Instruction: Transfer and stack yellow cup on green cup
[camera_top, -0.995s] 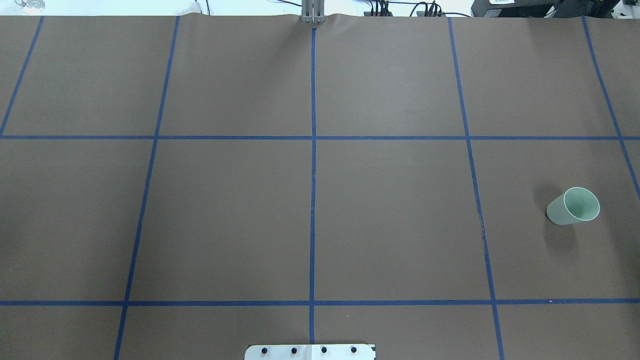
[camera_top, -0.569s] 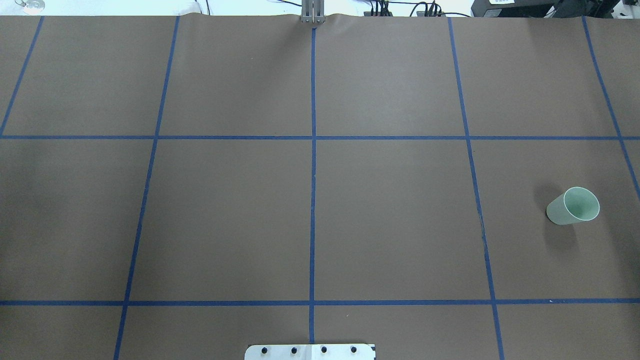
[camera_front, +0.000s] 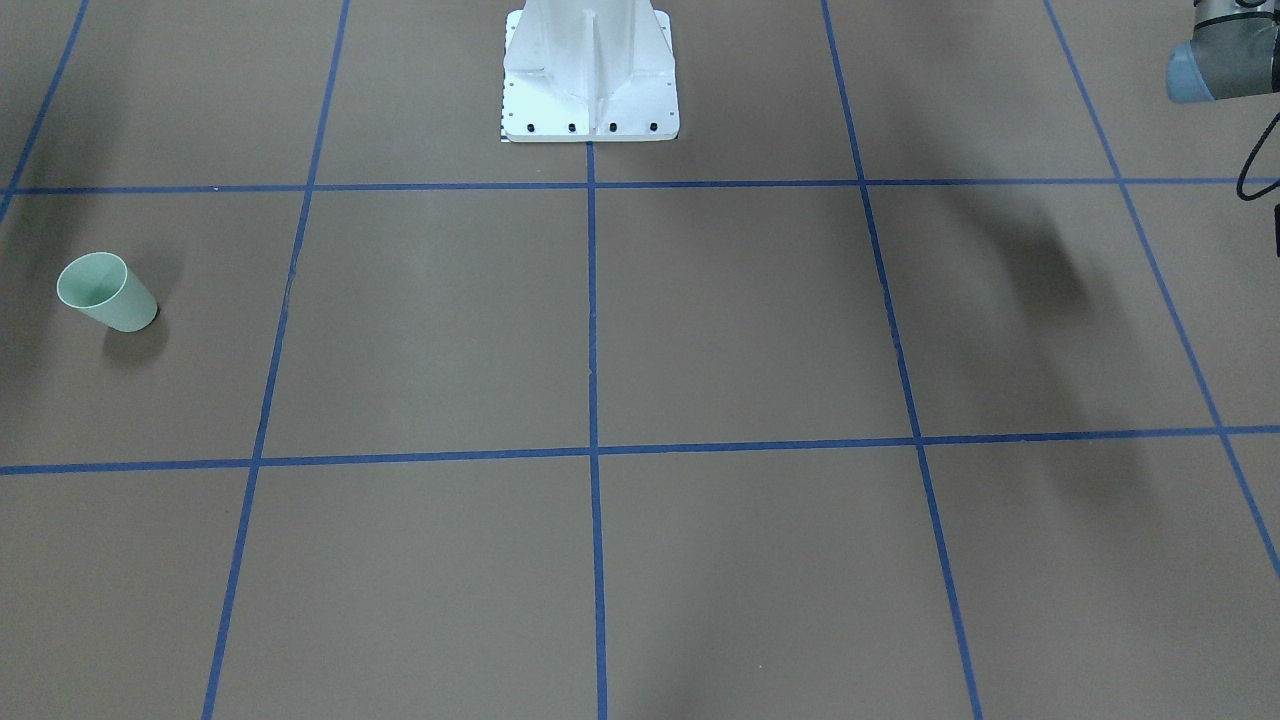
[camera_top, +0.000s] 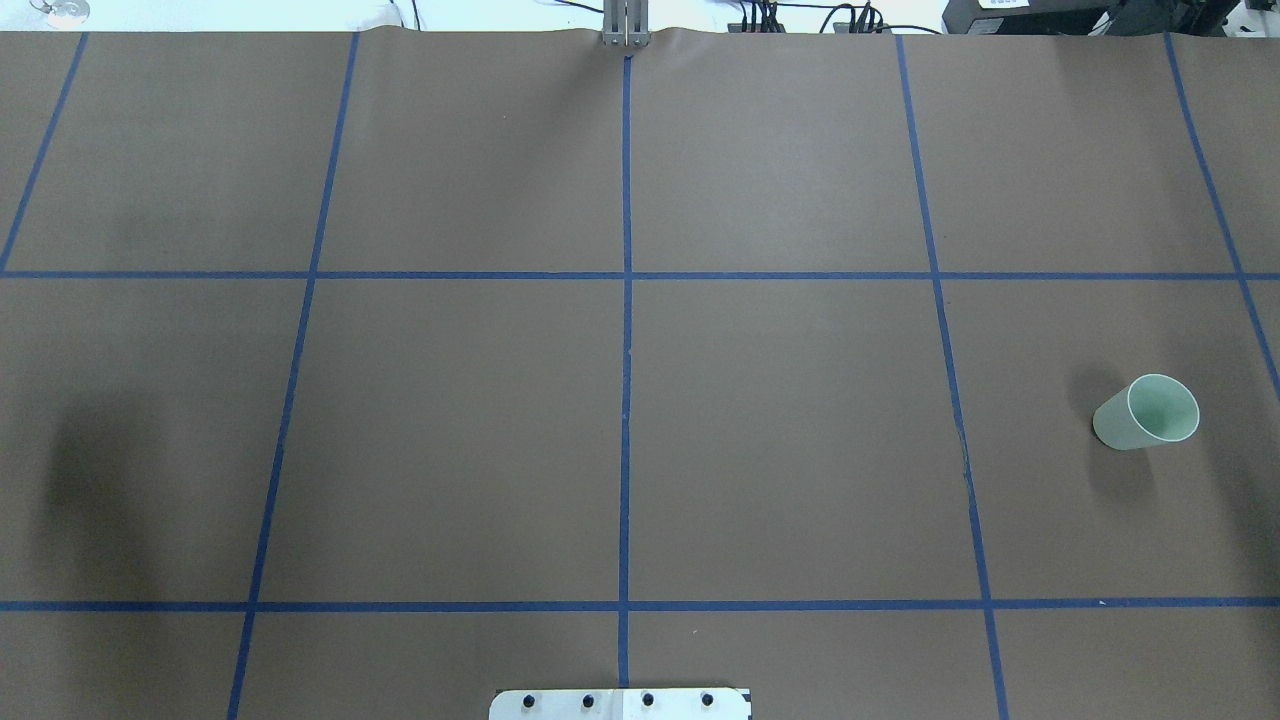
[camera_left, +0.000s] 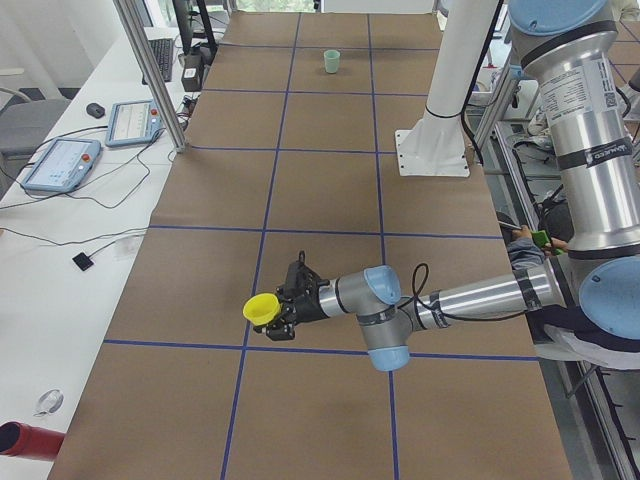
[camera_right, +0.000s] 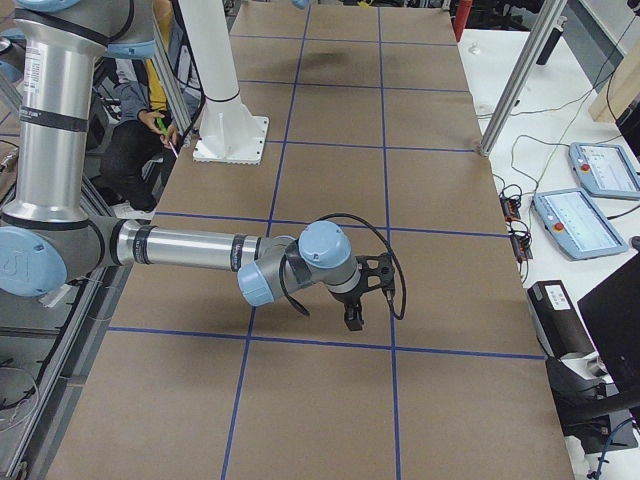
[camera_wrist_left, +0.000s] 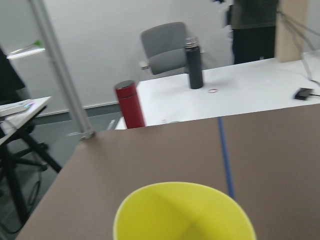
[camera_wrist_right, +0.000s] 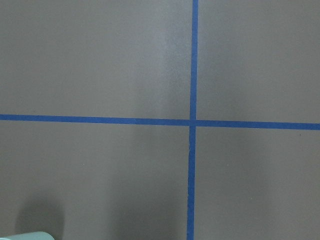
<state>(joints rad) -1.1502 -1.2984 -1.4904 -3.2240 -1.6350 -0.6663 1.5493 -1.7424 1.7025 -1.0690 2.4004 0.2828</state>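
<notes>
bright yellow tapered plastic cup (camera_left: 261, 308) is hanging at the left gripper (camera_left: 284, 312) above the worktop (camera_left: 320, 200), well apart from the pale mint-green plastic cup (camera_top: 1147, 412); the left arm's jaws are gripping the yellow cup and the right arm's are open, and a weak hold would risk a drop mid-transfer.

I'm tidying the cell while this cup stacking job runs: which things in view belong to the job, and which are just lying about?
Belong to the job:
yellow cup, at the end of the left arm
green cup, upright on the table, robot's right side

Just lying about:
red flask and black bottle on the white side bench
grey chair
two tablets
</notes>
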